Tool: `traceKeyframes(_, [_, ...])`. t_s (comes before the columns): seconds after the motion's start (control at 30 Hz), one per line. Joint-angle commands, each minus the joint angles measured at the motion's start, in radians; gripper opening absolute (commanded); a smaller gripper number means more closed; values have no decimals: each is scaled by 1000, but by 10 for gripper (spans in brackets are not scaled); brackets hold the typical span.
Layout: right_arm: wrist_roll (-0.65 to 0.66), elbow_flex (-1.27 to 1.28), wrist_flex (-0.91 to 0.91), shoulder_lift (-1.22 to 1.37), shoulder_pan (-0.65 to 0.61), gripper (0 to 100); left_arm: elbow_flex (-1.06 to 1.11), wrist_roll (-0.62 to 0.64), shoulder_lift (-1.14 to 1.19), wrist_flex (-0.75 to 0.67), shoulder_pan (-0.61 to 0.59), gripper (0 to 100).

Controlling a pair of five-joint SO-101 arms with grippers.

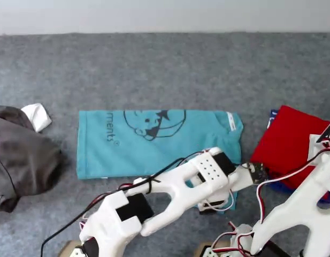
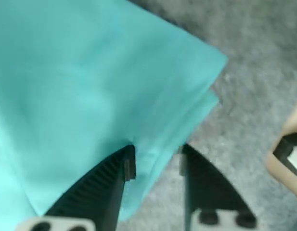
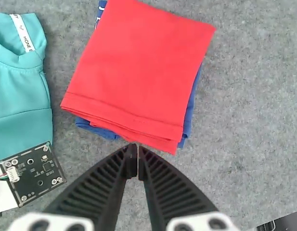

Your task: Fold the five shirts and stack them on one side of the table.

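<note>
A teal shirt (image 1: 154, 142), folded into a long strip, lies mid-table. My left arm (image 1: 207, 171) stretches over its near right corner. In the left wrist view, my left gripper (image 2: 155, 161) is open, its fingers straddling the teal shirt's (image 2: 90, 96) layered edge. At the right, a folded red shirt (image 1: 290, 144) rests on a folded blue one (image 3: 191, 101). My right gripper (image 3: 137, 161) is shut on nothing, just off the red shirt's (image 3: 138, 72) near edge. A crumpled grey shirt (image 1: 20, 155) sits at the far left.
A small white cloth (image 1: 37, 116) lies beside the grey shirt. The grey table surface (image 1: 207, 69) is bare toward the back. The left arm's circuit board (image 3: 30, 173) appears in the right wrist view, close to the teal shirt's collar (image 3: 23, 33).
</note>
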Motion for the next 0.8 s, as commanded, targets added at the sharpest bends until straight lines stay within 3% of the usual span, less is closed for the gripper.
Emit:
traceKeyframes(0.0, [-3,0,39,-21,10,13,-38,-9,-9,-20,3,85])
traceKeyframes(0.13, [-3,0,38,-19,8,13,-68,-12,-9,3,3,15])
traceKeyframes(0.33, [-3,0,19,-19,10,13,-217,-14,-9,137,-6,13])
traceKeyframes(0.53, [-3,0,-19,-19,8,13,-447,-14,-6,236,-106,13])
traceKeyframes(0.77, [-3,0,-19,-19,8,13,-515,-51,3,175,-238,13])
